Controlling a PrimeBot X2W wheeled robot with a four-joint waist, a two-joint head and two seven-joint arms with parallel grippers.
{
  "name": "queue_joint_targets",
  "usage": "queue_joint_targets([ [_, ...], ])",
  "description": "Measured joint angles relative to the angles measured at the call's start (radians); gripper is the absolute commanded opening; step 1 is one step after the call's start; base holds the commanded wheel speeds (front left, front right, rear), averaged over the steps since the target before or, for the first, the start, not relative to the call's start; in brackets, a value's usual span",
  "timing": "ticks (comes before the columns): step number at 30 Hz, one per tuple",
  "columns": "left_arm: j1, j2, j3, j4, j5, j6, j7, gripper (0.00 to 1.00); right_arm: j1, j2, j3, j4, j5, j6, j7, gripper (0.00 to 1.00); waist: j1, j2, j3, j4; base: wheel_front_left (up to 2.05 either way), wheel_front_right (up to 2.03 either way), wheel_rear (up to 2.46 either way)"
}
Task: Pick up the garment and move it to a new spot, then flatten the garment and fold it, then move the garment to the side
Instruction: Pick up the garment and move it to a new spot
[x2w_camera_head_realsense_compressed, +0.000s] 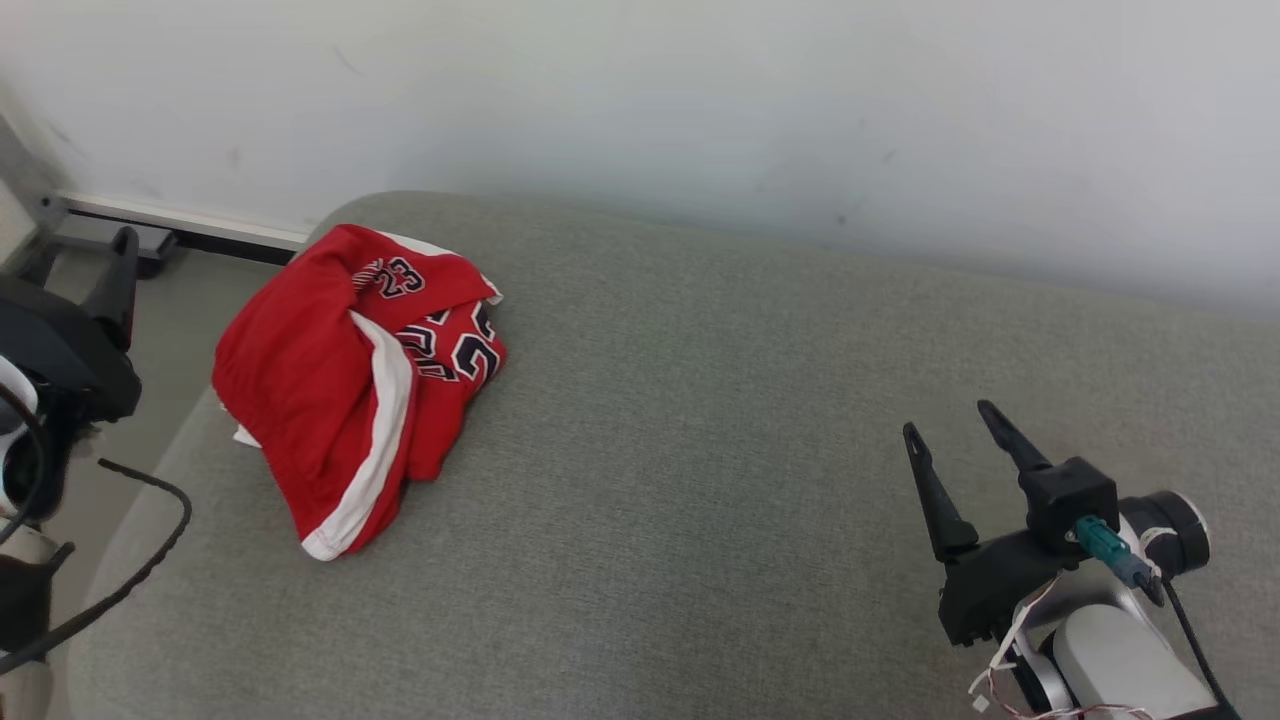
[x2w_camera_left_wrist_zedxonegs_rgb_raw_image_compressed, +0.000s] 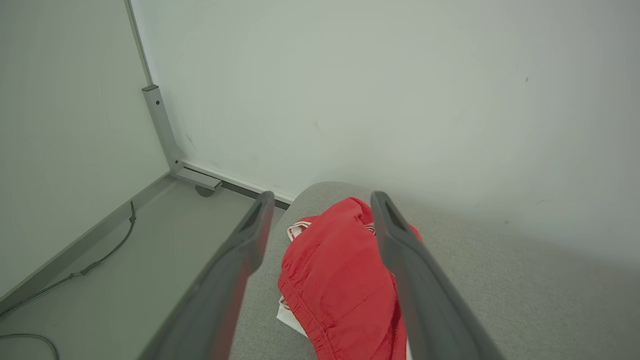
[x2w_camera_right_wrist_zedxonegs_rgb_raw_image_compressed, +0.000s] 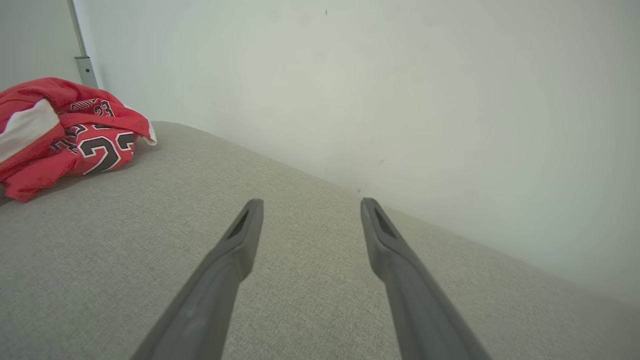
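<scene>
both our left gripper (x2w_camera_left_wrist_zedxonegs_rgb_raw_image_compressed: 322, 198) and right gripper (x2w_camera_head_realsense_compressed: 948, 418) hold fingers spread, empty. we see the crumpled red basketball garment (x2w_camera_head_realsense_compressed: 330, 390) on the grey cushion's (x2w_camera_head_realsense_compressed: 700, 450) far left corner, its 23 lettering partly hidden by folds.

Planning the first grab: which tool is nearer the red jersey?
Left. The left tool hangs open close by the jersey, at its left; the right tool sits open far to its right, over the cushion.

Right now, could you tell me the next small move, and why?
Probably lower the left gripper onto the red garment: its fingers are open, aimed at the heap, not touching it, while the right gripper is far off over the cushion.
</scene>
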Motion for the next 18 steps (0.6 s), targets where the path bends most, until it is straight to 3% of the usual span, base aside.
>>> queue_joint_targets([
  [6,-0.060,0.049,-0.030,0.084,-0.089,0.000,0.119,1.00,-0.047,-0.040,0.007,-0.065,-0.031,0.008,0.040,1.00,0.0001,0.0000,0.067,-0.066,0.00,0.00,0.00],
  [11,-0.084,0.124,-0.128,0.128,-0.103,0.000,0.232,1.00,-0.079,-0.067,0.004,-0.120,-0.047,0.008,0.067,1.00,0.0001,0.0001,0.135,-0.118,0.00,0.00,0.00],
  [18,-0.134,0.138,-0.169,0.202,-0.140,0.000,0.336,1.00,-0.099,-0.097,-0.012,-0.161,-0.055,0.007,0.100,1.00,0.0001,0.0001,0.233,-0.180,0.00,0.00,0.00],
])
